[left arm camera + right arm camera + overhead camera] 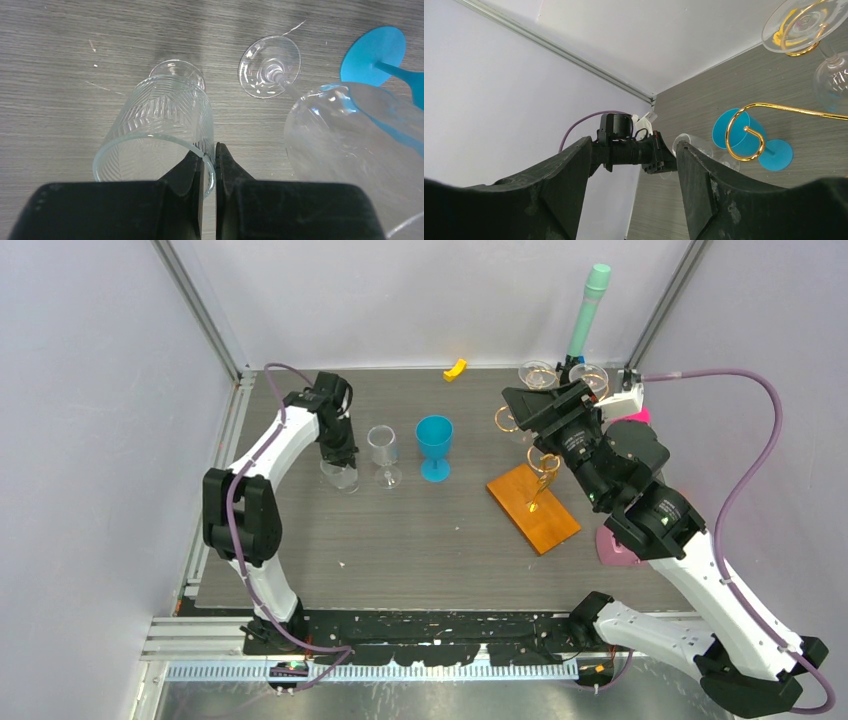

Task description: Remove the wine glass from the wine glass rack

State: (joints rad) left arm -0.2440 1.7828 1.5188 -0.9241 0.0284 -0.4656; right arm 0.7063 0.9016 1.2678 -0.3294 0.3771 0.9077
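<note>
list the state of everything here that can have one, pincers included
left pincer: shut on the patterned glass's rim
patterned glass: upright, wall clamped
clear wine glass: upright on its foot, free
blue goblet: upright, free
right pincer: open, empty
wine glass rack: standing, one spiral arm empty
hanging wine glass: on the rack, foot caught in a gold spiral

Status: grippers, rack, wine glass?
Left gripper shut on ribbed glass rim. Right gripper open, empty, beside rack. Wine glass hangs on rack arm.
</note>
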